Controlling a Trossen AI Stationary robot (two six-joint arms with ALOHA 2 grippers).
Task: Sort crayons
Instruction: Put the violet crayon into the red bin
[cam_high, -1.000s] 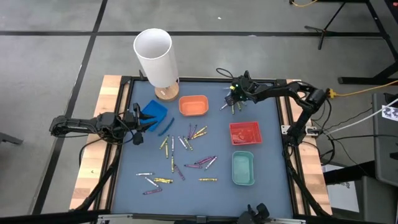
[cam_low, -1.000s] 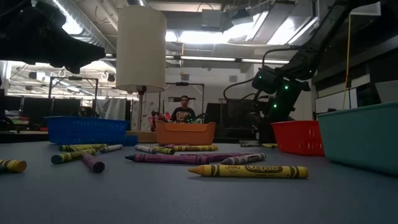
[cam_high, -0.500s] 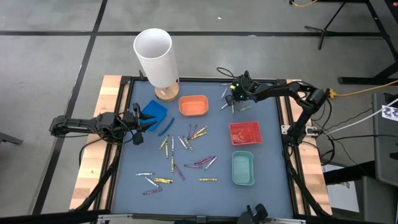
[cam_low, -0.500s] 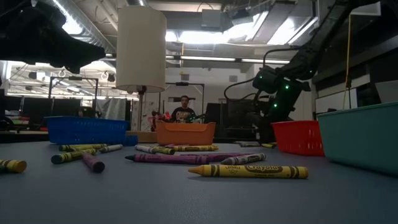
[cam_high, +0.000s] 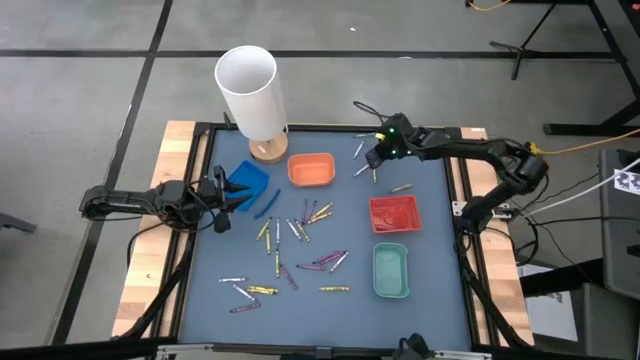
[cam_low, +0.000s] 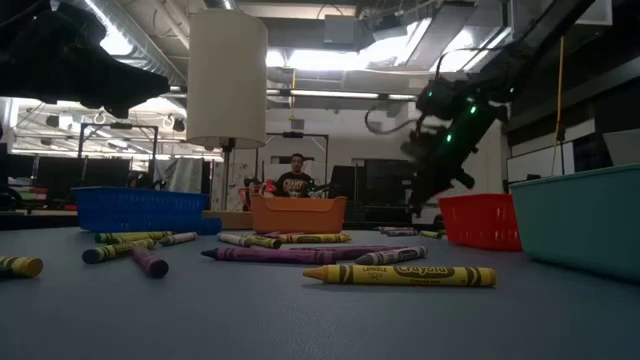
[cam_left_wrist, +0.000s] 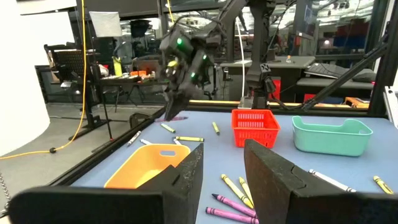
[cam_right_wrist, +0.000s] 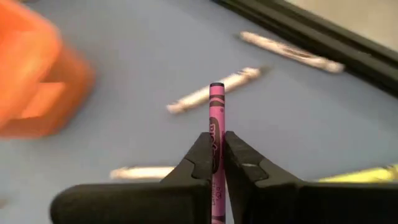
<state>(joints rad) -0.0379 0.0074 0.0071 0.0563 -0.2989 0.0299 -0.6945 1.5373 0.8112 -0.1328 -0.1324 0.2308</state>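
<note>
Even, bright overhead light falls on the blue worktop (cam_high: 330, 230), and shadows there are short and soft. At table height, ceiling lamps (cam_low: 330, 60) glare white behind silhouetted arms. The right hand (cam_low: 437, 150) is smeared by motion blur. Up close, the orange tray (cam_right_wrist: 37, 74) is badly blurred.

Thin yellow, purple and pale crayons (cam_high: 300, 240) scattered flat mid-table; one magenta crayon (cam_right_wrist: 216, 143) pinched lengthwise.
</note>
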